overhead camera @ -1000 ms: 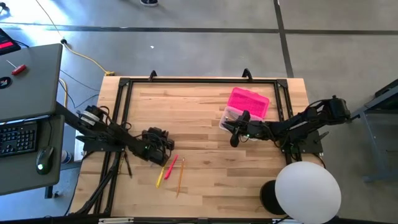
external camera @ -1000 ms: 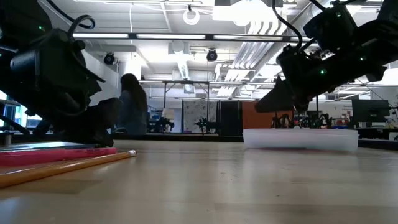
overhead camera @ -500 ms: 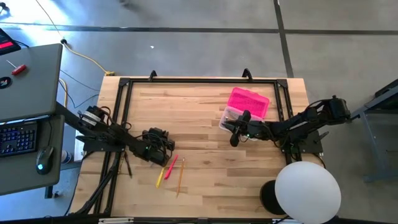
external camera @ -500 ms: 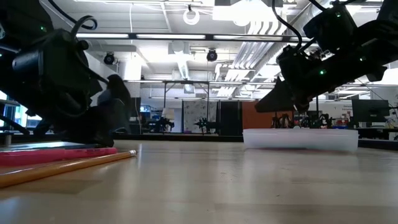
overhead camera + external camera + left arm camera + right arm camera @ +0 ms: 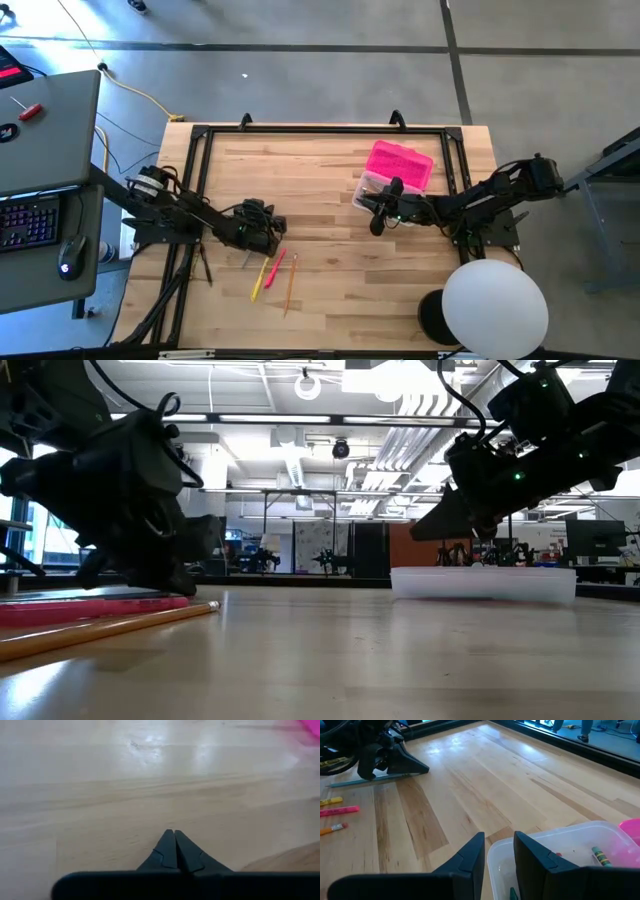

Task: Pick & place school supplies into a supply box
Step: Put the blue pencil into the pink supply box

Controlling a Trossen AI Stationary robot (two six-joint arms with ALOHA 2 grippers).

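The clear supply box [image 5: 378,188] sits near the worktop's [image 5: 330,290] right edge, its pink lid [image 5: 400,165] leaning on it. The right gripper [image 5: 377,222] hovers over it, fingers slightly apart. Pencils [image 5: 272,274] lie toward the front-left; just beside them the left gripper [image 5: 272,240] rests, fingers pressed together, empty.
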